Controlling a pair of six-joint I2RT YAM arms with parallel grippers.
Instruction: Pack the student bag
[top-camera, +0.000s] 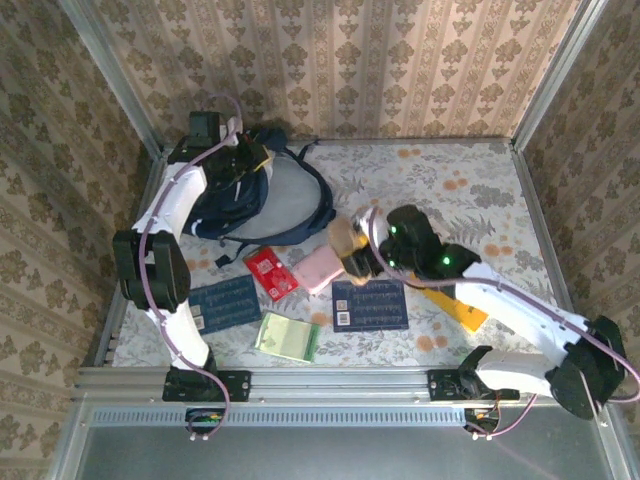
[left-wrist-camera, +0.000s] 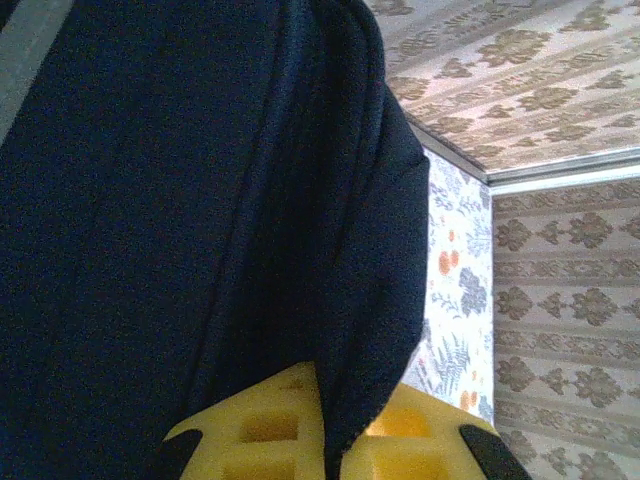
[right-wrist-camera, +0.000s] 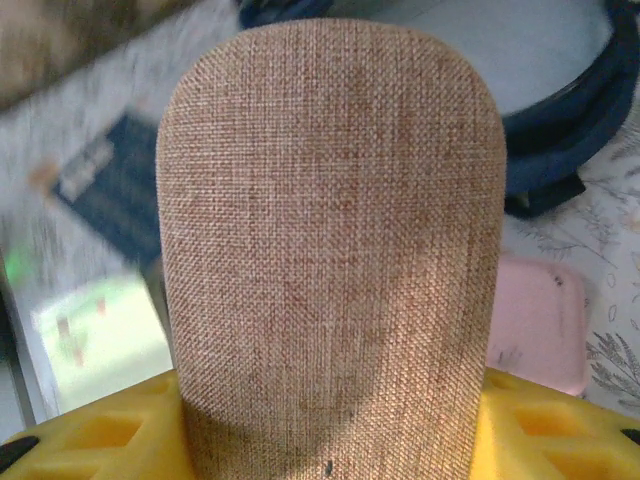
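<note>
Fabric of the student bag (top-camera: 268, 200), at the tabletop's (top-camera: 470, 200) far left, sits pinched in our left end effector (left-wrist-camera: 330, 432). Our right end effector (right-wrist-camera: 330, 440) clamps a tan case (right-wrist-camera: 330, 230) just beside the bag.

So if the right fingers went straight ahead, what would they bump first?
Probably the student bag: the right fingers point the tan pouch they hold at it, so the pouch would touch first. Depth is hard to judge.
</note>
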